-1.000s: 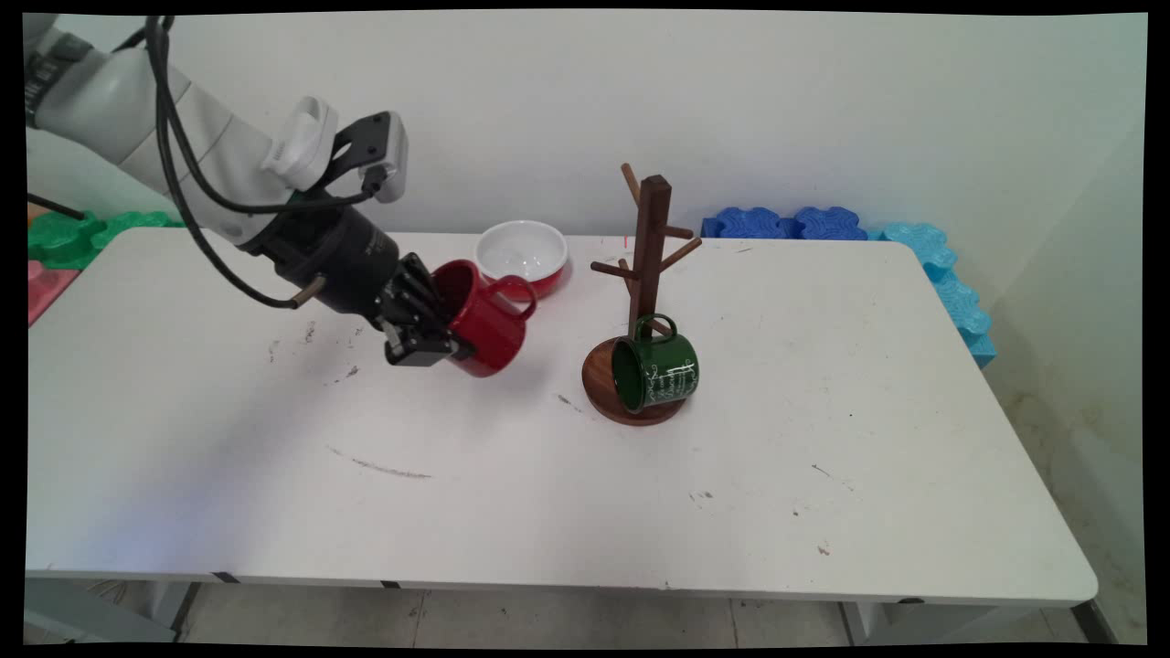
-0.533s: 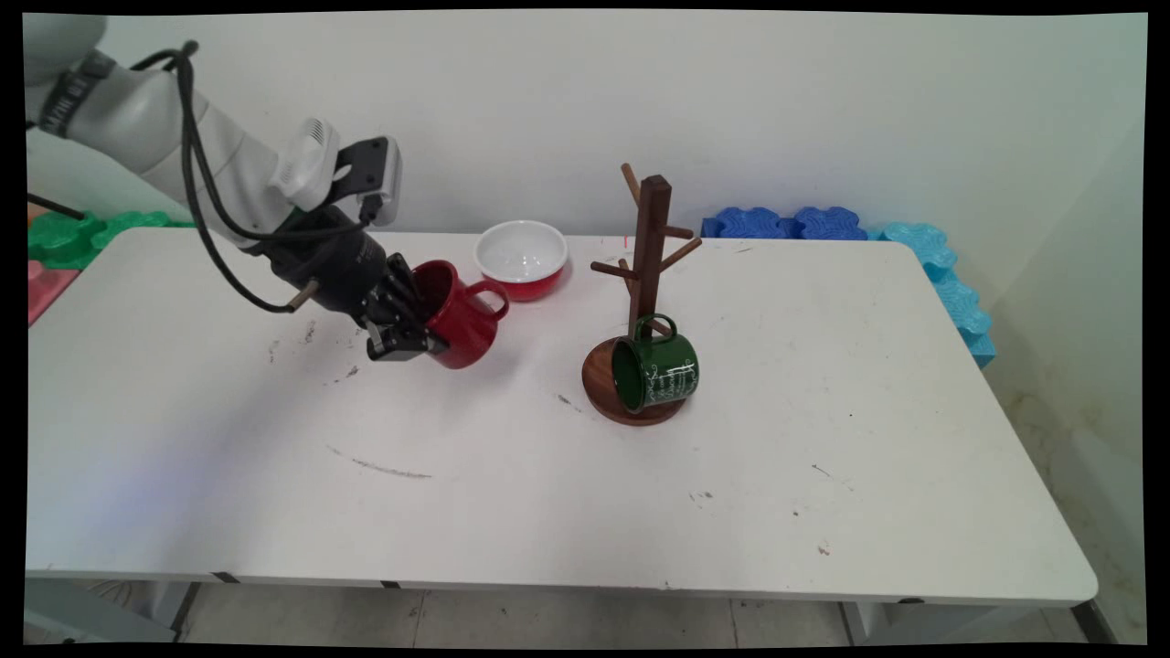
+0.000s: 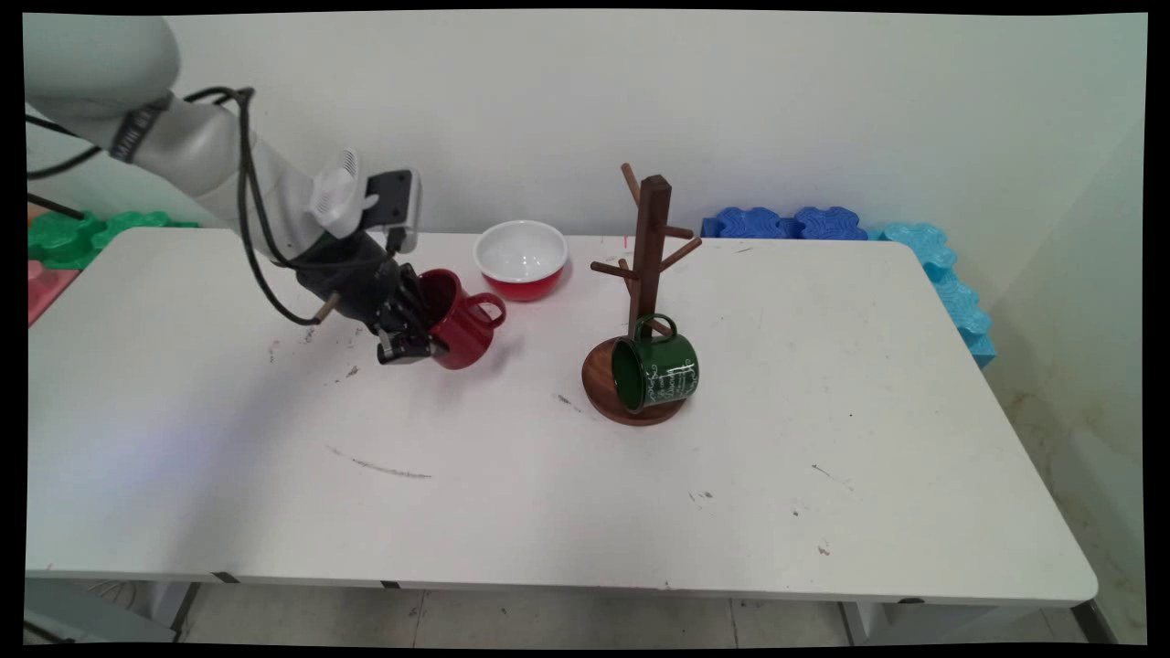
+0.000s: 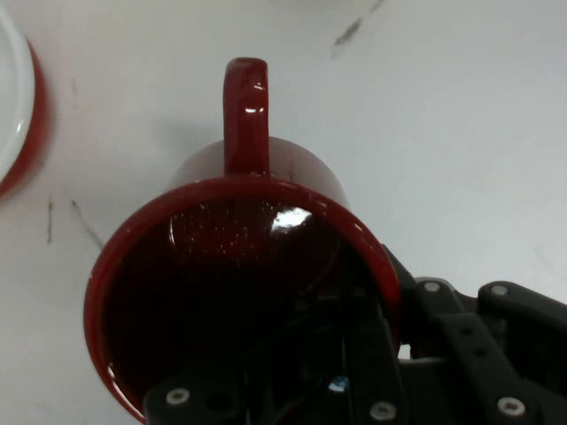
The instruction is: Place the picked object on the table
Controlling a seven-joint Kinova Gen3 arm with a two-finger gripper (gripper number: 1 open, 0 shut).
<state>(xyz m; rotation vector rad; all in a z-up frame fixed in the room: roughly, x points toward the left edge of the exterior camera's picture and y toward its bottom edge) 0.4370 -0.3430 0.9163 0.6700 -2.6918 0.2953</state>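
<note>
A red mug [image 3: 462, 324] is clamped at its rim by the black pincer [image 3: 413, 340], one finger inside and one outside, tilted with its handle pointing away from the pincer. Compared with a second ago, mug and pincer have drawn back from the wooden mug tree [image 3: 644, 302] and sunk closer to the tabletop [image 3: 512, 475]. A red-and-white bowl [image 3: 522, 258] sits just beyond; a green mug [image 3: 656, 370] hangs on the tree.

White lettering on the green mug [image 3: 660, 370], too small to read
</note>
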